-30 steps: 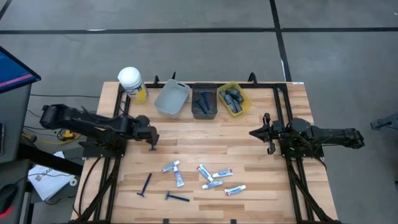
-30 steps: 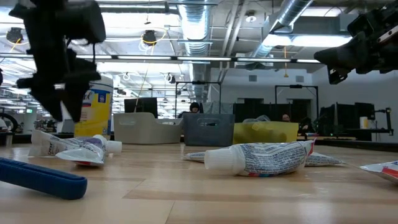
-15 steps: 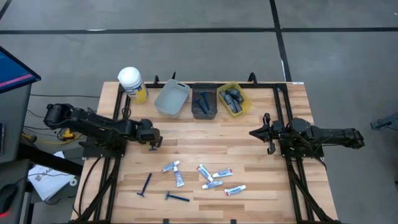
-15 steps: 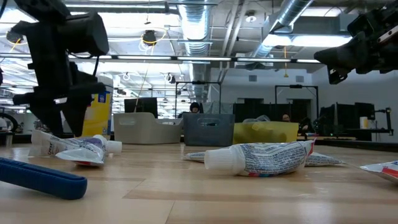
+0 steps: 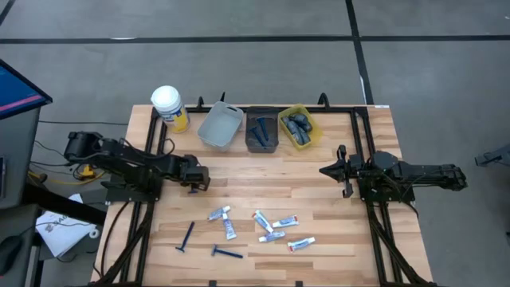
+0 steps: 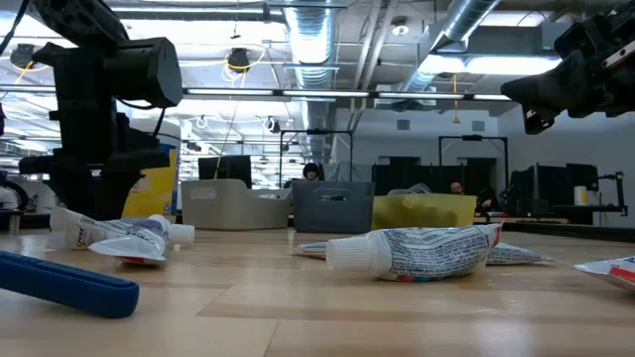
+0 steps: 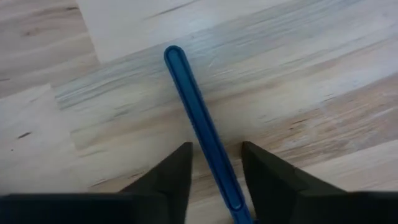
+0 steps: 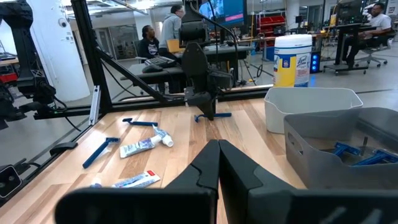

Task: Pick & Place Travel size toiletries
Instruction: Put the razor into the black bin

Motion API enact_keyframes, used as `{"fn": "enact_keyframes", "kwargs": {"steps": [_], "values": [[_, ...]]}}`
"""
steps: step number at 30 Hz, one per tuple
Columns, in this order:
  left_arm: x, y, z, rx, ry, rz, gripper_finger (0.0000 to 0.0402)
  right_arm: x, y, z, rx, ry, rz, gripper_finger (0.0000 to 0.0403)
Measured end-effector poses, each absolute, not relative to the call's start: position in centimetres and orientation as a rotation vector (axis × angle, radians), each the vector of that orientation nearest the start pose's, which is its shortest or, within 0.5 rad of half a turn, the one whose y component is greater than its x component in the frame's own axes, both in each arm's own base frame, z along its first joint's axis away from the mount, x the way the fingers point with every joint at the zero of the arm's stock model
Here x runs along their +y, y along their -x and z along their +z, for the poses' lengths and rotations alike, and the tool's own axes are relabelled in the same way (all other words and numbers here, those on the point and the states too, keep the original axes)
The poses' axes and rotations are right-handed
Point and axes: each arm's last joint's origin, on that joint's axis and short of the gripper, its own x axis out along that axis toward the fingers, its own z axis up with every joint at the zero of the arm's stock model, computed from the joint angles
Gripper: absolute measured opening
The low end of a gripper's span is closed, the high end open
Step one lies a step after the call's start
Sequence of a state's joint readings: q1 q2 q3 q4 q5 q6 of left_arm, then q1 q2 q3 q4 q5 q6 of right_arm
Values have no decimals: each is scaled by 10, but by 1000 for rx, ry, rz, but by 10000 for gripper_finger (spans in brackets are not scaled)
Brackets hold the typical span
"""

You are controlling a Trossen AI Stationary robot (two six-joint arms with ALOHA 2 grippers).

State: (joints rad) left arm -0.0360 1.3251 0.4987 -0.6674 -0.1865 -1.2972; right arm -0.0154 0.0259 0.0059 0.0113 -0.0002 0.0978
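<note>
Nearest the counter's point(image 5: 319, 199) front edge lay two blue razors point(image 5: 186, 236) and six white tubes point(image 5: 275, 225). Farther back from that edge, the left jaws point(image 7: 214, 171) were down at the wood, astride a third razor point(image 7: 200, 127), fingers point(image 7: 171, 174) close beside its handle, not clearly touching. The right jaws point(image 8: 217, 155) hung clenched and empty. Beyond stood three bins point(image 5: 262, 131), one empty, the others holding bottles and razors.

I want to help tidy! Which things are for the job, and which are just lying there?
For the job: white tubes, blue razors, dark mini bottles.
Just lying about: white-lidded yellow jar, papers beside the table.
</note>
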Motion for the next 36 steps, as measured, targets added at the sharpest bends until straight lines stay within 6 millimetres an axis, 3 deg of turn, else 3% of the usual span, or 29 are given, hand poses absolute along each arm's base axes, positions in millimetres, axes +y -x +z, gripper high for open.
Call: {"fn": "enact_keyframes", "kwargs": {"steps": [7, 15, 22, 28, 36], "values": [[-1, -170, 132, 1101, 910, 1007, 22, -2, -99, 165, 8, -98, -16, 0], [-2, -181, 155, 919, 1036, 873, 20, -2, -99, 165, 8, -98, -16, 0], [2, -212, 205, 590, 1080, 750, 20, -2, -99, 165, 8, -98, -16, 0], [27, -233, 246, 329, 1029, 646, 20, -2, -99, 165, 8, -98, -16, 0], [71, -238, 274, 193, 940, 640, 20, -2, -99, 165, 8, -98, -16, 0]]}}
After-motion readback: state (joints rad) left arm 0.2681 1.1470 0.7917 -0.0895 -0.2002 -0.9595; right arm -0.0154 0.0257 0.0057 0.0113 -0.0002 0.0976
